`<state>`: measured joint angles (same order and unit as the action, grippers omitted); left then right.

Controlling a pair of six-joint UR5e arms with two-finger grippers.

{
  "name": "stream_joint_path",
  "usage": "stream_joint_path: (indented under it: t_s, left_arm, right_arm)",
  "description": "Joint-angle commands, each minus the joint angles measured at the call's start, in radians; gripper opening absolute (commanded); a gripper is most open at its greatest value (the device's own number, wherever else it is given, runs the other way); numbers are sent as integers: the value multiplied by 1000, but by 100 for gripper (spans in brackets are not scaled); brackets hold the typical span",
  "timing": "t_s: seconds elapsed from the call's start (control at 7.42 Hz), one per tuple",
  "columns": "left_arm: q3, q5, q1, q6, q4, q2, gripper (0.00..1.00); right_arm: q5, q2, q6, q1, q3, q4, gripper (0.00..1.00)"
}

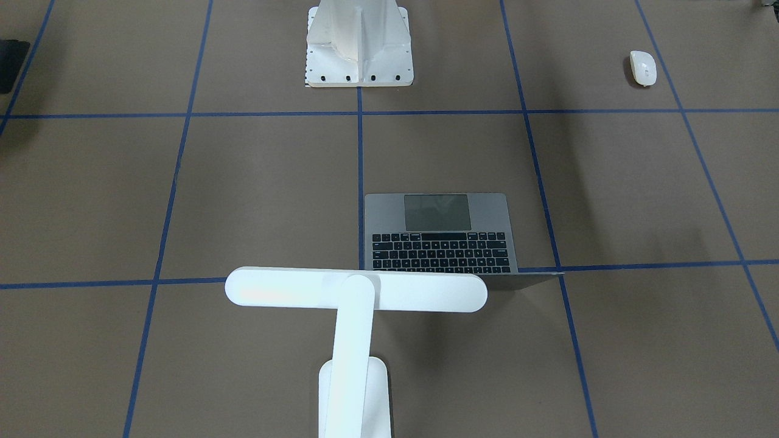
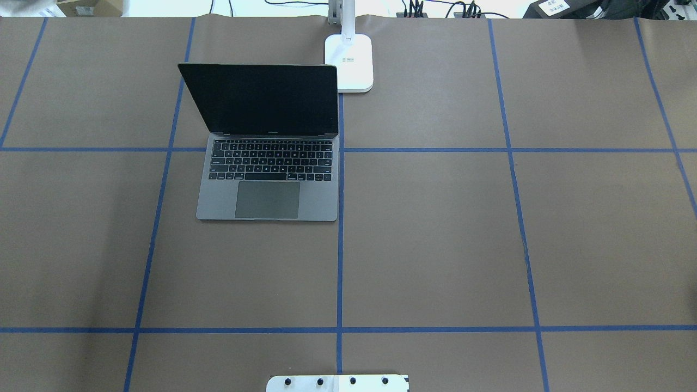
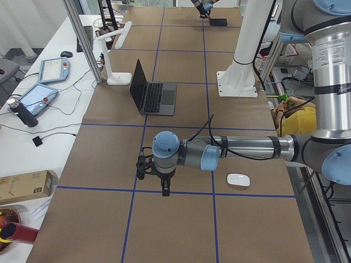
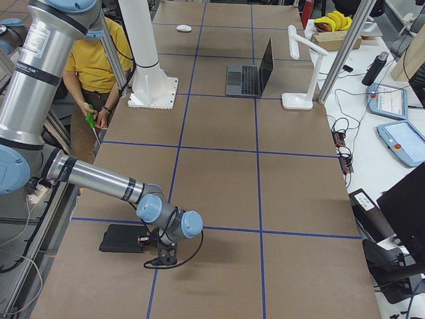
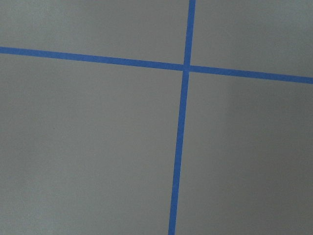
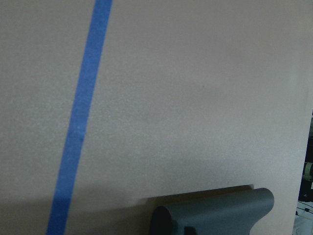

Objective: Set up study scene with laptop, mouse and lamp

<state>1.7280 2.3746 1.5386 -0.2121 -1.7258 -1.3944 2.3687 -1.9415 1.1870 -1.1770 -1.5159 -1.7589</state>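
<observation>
A robotics lab, by every sign. Two industrial arms (image 3: 247, 147) share one long tabletop (image 3: 181, 230) papered in brown and ruled into squares with blue tape (image 2: 340, 245). The left claw (image 3: 165, 189) hangs over a tape crossing. Between it and the right claw (image 4: 161, 256), a white pedestal (image 3: 237, 82) is bolted to the surface.

Out past the left claw, on the side away from the robot's base, a white bench (image 3: 33, 137) carries what look like two teach pendants (image 3: 55, 68), loose cables (image 3: 60, 134) and a cardboard box (image 3: 24, 186). Aluminium frame posts (image 3: 82, 41) rise along its edge. Behind the right claw's arm, a person in a yellow shirt (image 4: 109, 60) stands at the tabletop's back edge.
</observation>
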Motion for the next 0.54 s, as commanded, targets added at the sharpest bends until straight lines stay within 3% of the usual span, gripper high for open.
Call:
stream_joint_path:
  t_s: [0.0,0.13,0.4]
  left_arm:
    - [-1,0,0,0,0,-2,100]
    - [-1,0,0,-1,0,-2,100]
    - [1,0,0,-1,0,-2,100]
  right_arm:
    - [0,35,13,2,14,-16,43]
    - [-2,79,14,2,28,-74,61]
    - [-5,92,7,3,51,-103,69]
